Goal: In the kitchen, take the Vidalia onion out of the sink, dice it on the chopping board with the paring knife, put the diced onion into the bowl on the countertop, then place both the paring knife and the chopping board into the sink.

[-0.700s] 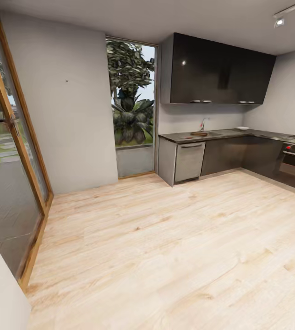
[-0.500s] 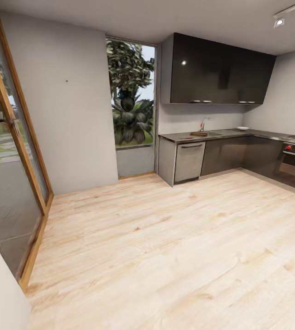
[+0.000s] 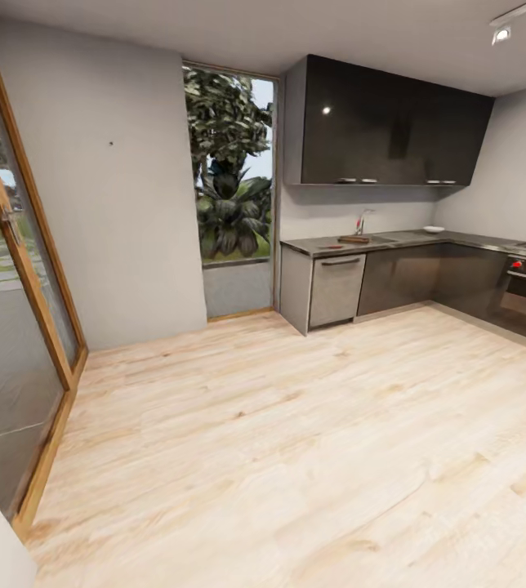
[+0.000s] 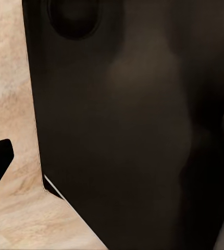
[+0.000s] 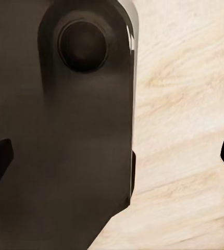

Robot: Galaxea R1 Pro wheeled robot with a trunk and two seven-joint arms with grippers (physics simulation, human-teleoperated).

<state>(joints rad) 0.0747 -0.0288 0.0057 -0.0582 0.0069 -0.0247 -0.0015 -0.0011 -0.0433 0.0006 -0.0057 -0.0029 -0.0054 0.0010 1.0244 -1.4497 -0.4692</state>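
Closer now, glossy dark countertop [image 3: 394, 240] beyond pale wood-grain floor [image 3: 296, 457].

Camera layout: one far head view, two close wrist views.
The head camera looks forward and down across the wood floor [image 3: 296, 457] toward the distant countertop [image 3: 394, 240] in the far right corner. Each wrist camera faces down, close against the dark robot body [image 4: 133, 130], sharing that floor with the head view.
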